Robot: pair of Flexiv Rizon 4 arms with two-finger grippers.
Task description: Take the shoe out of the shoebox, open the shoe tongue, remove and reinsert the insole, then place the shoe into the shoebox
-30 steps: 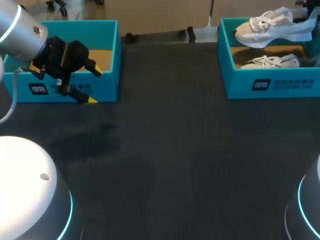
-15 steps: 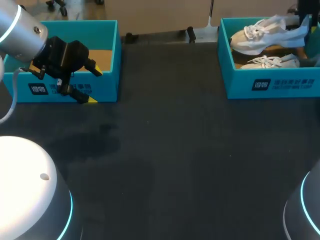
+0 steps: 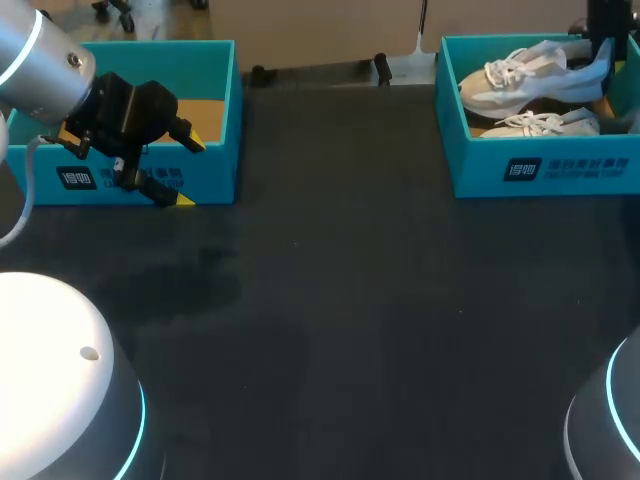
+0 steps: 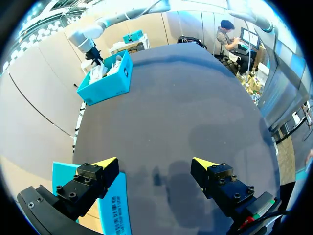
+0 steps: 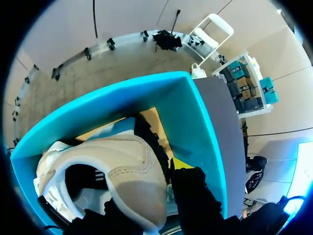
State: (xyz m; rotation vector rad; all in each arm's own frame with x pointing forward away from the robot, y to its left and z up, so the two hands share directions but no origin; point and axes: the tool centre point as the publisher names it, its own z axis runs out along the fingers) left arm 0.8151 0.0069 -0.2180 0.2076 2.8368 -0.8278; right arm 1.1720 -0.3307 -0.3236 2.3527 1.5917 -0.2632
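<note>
A white shoe (image 3: pixel 528 77) hangs low over the right teal shoebox (image 3: pixel 540 170), toe toward the table's middle. My right gripper (image 3: pixel 602 62) is shut on its heel. In the right wrist view the heel of the shoe (image 5: pixel 115 164) sits between the dark fingers of that gripper (image 5: pixel 159 196), above the shoebox's (image 5: pixel 198 115) cardboard floor. A second white shoe (image 3: pixel 545 123) lies in the box beneath it. My left gripper (image 3: pixel 165 165) stands open over the front wall of the left teal box (image 3: pixel 215 110), nothing between its yellow fingertips (image 4: pixel 105 163).
The left teal box (image 4: pixel 111 208) lies just under one left finger. The dark tabletop (image 3: pixel 350 300) stretches between the two boxes. From the left wrist the right shoebox (image 4: pixel 110 81) and my right arm (image 4: pixel 90 44) show far across the table.
My right gripper has lowered the held shoe toward the shoebox and shifted it slightly left. The left arm has not moved.
</note>
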